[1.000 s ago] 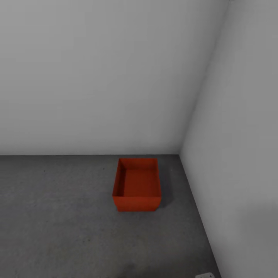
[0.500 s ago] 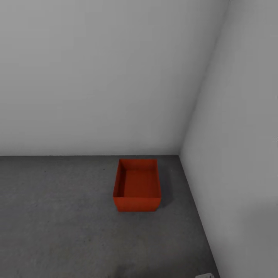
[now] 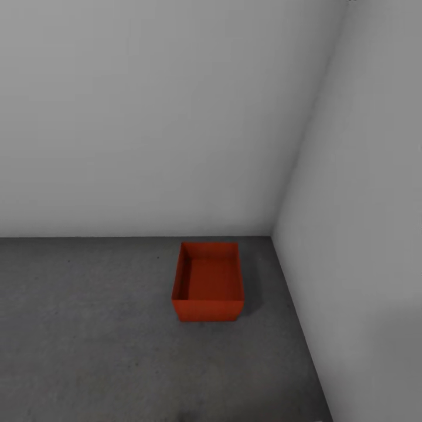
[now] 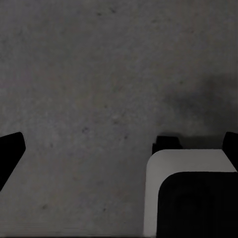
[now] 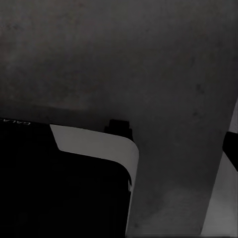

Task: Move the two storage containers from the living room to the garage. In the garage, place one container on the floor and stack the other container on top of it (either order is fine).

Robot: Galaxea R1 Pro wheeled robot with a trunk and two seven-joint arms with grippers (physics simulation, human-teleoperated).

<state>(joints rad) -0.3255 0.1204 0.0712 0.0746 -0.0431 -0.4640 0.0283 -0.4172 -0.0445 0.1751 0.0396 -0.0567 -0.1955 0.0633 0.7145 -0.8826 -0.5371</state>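
One rust-red open-top storage container (image 3: 208,282) stands empty on the dark grey concrete floor (image 3: 88,334) of the garage, close to the corner where two white-grey walls meet. The second container is out of view. In the left wrist view my left gripper (image 4: 120,148) hangs over bare concrete, its dark fingertips (image 4: 10,153) far apart at both edges, nothing between them. In the right wrist view one fingertip (image 5: 231,148) of my right gripper sits at the picture's edge over the floor, also holding nothing.
The back wall (image 3: 146,117) and the right wall (image 3: 363,234) hem in the container on two sides. Bare concrete stretches to its left and in front of it. My own white and black base (image 4: 193,198) shows below the left gripper.
The whole head picture has shifted slightly, so the camera moved. A small white part at the bottom right edge has slipped out of view. The container has stayed put.
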